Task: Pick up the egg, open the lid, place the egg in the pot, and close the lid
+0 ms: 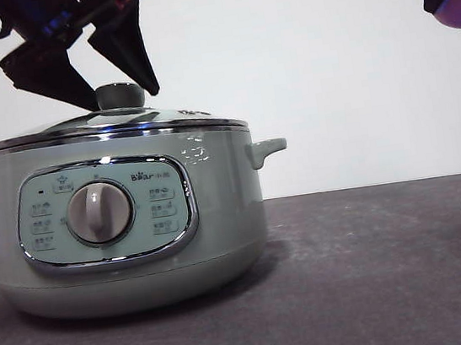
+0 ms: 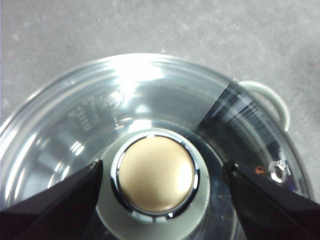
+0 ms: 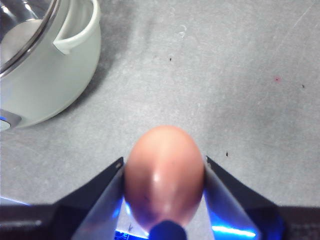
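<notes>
Jaws of the left gripper [image 1: 114, 86] are spread around the lid [image 1: 113, 121] knob for lifting, while the egg [image 3: 164, 172] is kept clamped in the right gripper [image 3: 164, 175] beside the pot [image 1: 127, 228].

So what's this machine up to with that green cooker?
The left gripper hangs open around the knob of the lid, which sits closed on the pot; nothing is gripped yet. The right gripper holds the egg above the table beside the pot.

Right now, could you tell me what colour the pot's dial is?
Beige, on the pot's dial; front view shows it best.
</notes>
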`<state>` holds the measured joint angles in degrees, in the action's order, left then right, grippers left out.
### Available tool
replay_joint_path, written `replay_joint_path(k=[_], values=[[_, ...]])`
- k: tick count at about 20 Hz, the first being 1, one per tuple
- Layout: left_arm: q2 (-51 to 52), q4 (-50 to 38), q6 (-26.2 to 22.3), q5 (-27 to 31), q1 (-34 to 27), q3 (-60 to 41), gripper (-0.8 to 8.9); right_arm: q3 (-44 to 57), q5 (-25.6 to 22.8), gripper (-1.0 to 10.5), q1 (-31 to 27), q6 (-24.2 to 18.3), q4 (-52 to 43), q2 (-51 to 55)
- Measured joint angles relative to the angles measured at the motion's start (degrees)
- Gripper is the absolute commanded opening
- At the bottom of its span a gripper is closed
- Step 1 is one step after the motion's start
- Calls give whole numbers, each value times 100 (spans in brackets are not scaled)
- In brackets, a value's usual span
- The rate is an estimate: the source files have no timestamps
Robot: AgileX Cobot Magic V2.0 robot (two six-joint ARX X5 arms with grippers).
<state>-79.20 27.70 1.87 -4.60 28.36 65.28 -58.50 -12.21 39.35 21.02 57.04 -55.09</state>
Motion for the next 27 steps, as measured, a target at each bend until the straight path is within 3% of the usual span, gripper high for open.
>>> replay_joint_path(k=[1, 2, 6, 13, 21, 27], values=[[-20, -28, -22, 2, 0, 7, 397, 0, 2, -8, 0, 4, -2, 0], [-20, -31, -31, 2, 0, 7, 331, 0, 0, -8, 0, 7, 0, 0], [-22, -31, -55, 153, 0, 7, -9, 0, 2, -8, 0, 7, 0, 0], [50, -85, -103, 337, 33, -22, -9, 0, 92, -8, 0, 17, -382, 0], [2238, -48, -262, 986, 26, -79, -8, -66, 2205, -11, 7, -92, -2433, -616], [4074, 673, -293, 1512, 26, -79, -9, -1523, 2424, -11, 155, -538, -2345, -2529]])
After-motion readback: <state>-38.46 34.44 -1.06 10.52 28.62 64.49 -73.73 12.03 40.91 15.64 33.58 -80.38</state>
